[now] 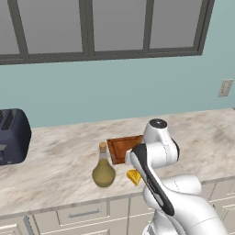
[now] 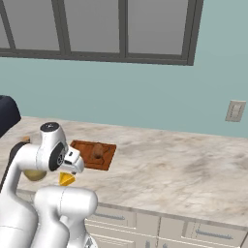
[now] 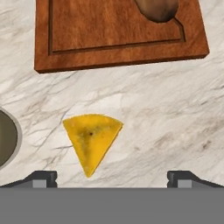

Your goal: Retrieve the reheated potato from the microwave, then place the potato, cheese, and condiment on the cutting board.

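Marble counter [image 3: 175, 109] carried the cheese [image 3: 92, 140] near the cutting board [image 3: 109, 39]; the gripper [image 3: 112, 178], wide open and empty, sat off-centre, perhaps risking a nudge.

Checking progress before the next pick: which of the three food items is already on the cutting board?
The potato: it rests on the cutting board. The cheese and the condiment sit on the counter beside it.
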